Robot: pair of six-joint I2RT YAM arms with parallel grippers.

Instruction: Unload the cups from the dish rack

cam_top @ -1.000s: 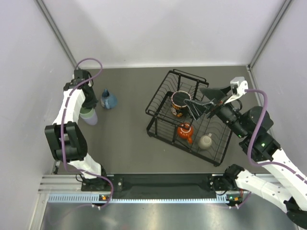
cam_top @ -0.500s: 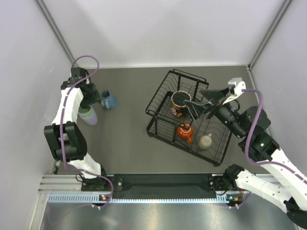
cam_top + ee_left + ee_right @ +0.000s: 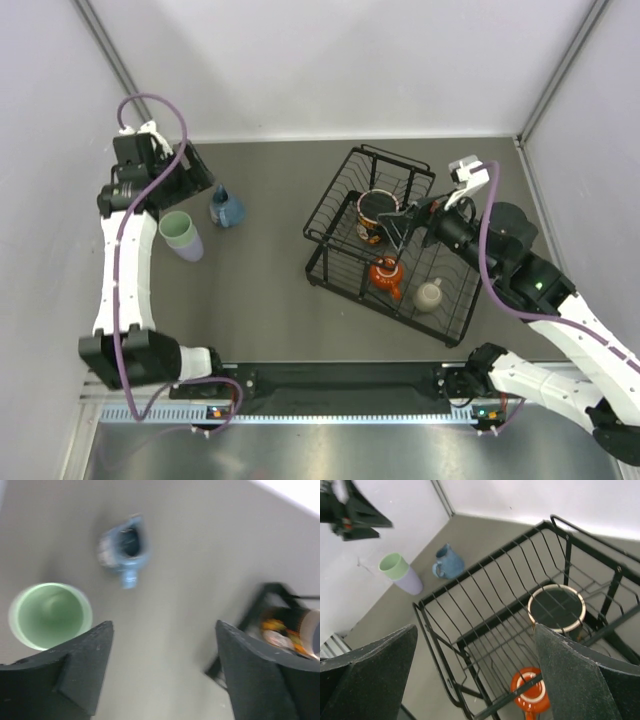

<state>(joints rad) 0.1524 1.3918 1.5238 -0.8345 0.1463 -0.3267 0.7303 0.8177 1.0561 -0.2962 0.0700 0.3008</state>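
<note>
Over the dish rack [image 3: 480, 565], lower wide-apart right pincer [image 3: 475, 630] squarely astride red patterned mug [image 3: 556, 608] rim, avoiding wires; leave equally spread left pincer [image 3: 162, 630] clear.

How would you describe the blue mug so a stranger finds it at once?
Find the black wire dish rack on the right side of the table. Left of it, near the left wall, cups stand outside it. The blue mug is the short one with a handle; its neighbour is a tall green cup without one.
</note>
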